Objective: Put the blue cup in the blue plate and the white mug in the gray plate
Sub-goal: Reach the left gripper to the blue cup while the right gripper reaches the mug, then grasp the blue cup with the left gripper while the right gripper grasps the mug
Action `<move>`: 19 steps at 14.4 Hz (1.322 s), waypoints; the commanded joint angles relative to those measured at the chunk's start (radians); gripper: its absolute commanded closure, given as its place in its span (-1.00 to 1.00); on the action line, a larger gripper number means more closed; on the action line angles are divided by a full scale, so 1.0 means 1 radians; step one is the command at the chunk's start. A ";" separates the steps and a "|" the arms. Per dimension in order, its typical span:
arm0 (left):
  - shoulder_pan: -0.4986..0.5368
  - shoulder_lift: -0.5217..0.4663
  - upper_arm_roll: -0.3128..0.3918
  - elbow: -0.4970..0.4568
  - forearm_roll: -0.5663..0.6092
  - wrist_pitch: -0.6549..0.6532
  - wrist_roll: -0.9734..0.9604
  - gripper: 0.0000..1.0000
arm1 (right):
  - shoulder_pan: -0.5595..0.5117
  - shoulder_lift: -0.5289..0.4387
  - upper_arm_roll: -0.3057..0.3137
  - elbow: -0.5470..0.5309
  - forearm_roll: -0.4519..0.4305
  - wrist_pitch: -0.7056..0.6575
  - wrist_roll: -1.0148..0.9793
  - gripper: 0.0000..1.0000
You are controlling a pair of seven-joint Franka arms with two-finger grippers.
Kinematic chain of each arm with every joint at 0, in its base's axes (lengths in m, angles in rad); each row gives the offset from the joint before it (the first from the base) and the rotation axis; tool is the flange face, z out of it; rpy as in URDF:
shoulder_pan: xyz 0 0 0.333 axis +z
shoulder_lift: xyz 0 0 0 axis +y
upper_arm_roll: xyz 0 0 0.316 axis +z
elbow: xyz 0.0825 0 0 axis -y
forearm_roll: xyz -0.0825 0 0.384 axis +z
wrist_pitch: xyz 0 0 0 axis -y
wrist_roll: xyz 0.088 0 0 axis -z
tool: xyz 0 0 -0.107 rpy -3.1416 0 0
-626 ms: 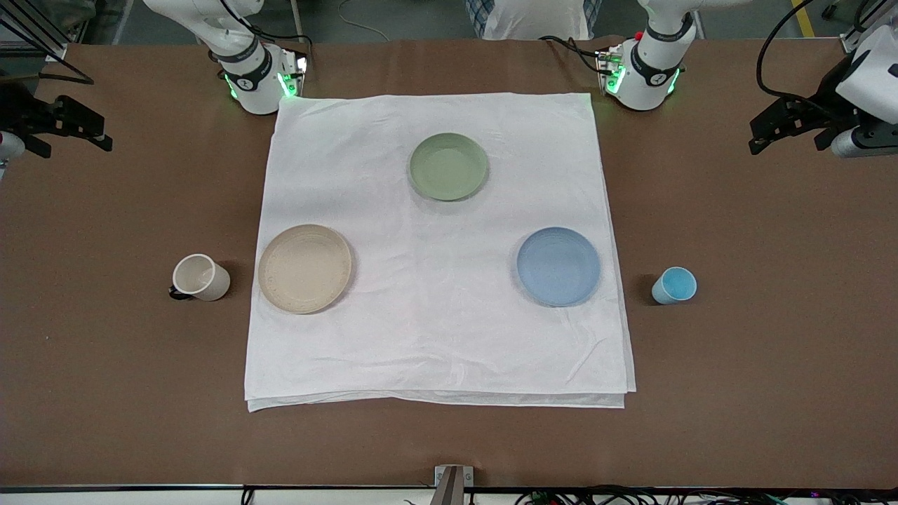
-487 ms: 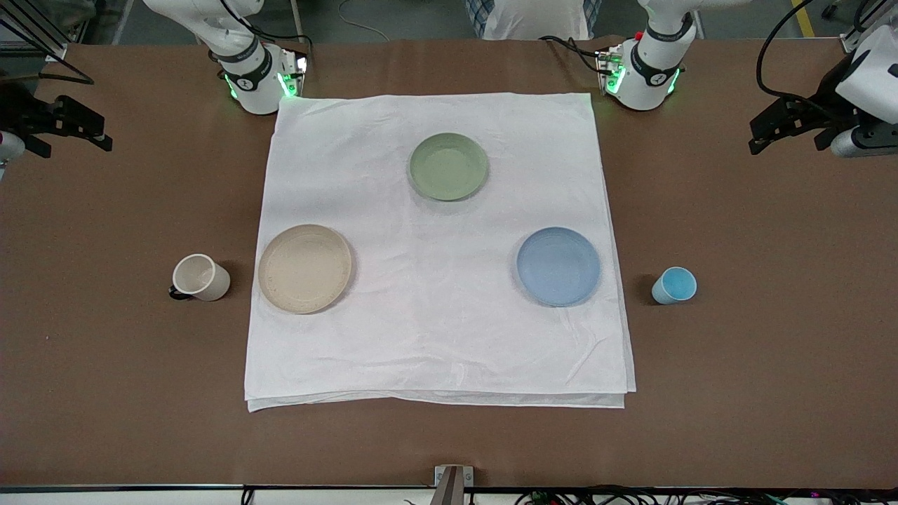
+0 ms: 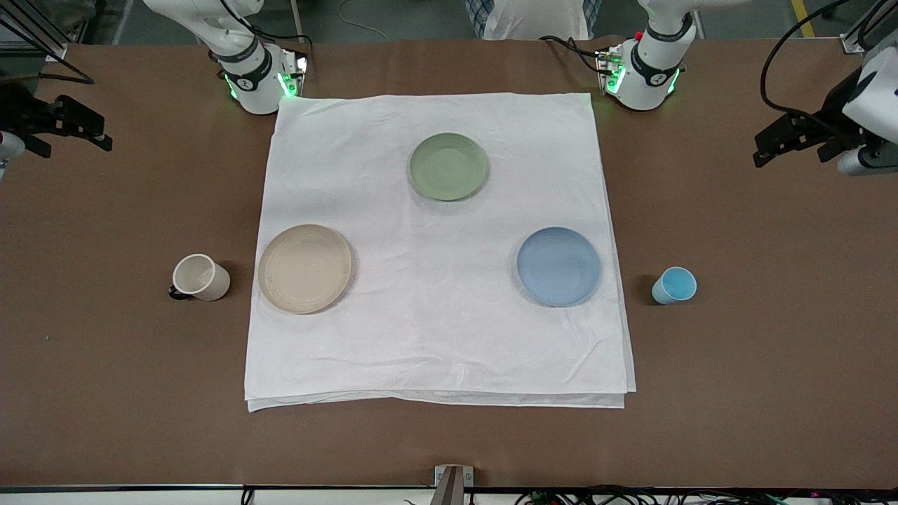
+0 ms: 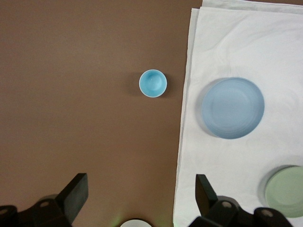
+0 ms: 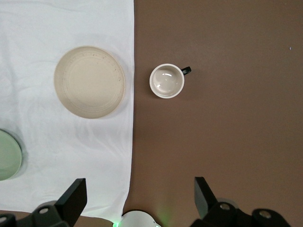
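Note:
The blue cup [image 3: 675, 285] stands upright on the bare brown table, beside the blue plate [image 3: 558, 266], toward the left arm's end. It also shows in the left wrist view [image 4: 153, 83] next to the blue plate [image 4: 232, 108]. The white mug [image 3: 200, 277] stands on the bare table beside the gray plate [image 3: 304, 268], toward the right arm's end. The right wrist view shows the mug [image 5: 166, 81] and the gray plate [image 5: 89, 81]. Both plates are empty. My left gripper [image 3: 761, 149] is open and empty, high over the table's end [image 4: 142, 189]. My right gripper [image 3: 105, 133] is open and empty, high over its end [image 5: 141, 191].
A white cloth [image 3: 435, 330] covers the middle of the table and carries the plates. A sage-green plate [image 3: 448, 166] lies on it nearer the robot bases. The two arm bases [image 3: 256, 81] stand at the cloth's corners.
My left gripper has shifted slightly over its end of the table. The right arm, cups and plates have not moved.

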 commanded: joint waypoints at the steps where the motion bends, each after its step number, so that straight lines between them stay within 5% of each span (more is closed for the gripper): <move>1: 0.038 0.076 0.001 -0.073 0.004 0.136 0.019 -1.00 | -0.025 -0.014 0.017 0.003 -0.009 -0.004 -0.004 -1.00; 5: 0.070 0.108 0.000 -0.324 0.014 0.490 0.004 -1.00 | -0.074 0.083 0.013 0.069 -0.019 0.016 0.003 -1.00; 7: 0.071 0.146 -0.002 -0.390 0.033 0.618 0.004 -1.00 | -0.117 0.186 0.014 0.070 -0.013 0.129 0.002 -1.00; 12: 0.074 0.271 -0.002 -0.447 0.033 0.794 0.018 -0.82 | -0.173 0.392 0.014 0.047 -0.003 0.370 0.017 -1.00; 19: 0.078 0.412 -0.004 -0.498 0.033 0.994 0.016 -0.40 | -0.118 0.522 0.016 -0.137 0.001 0.628 0.626 -1.00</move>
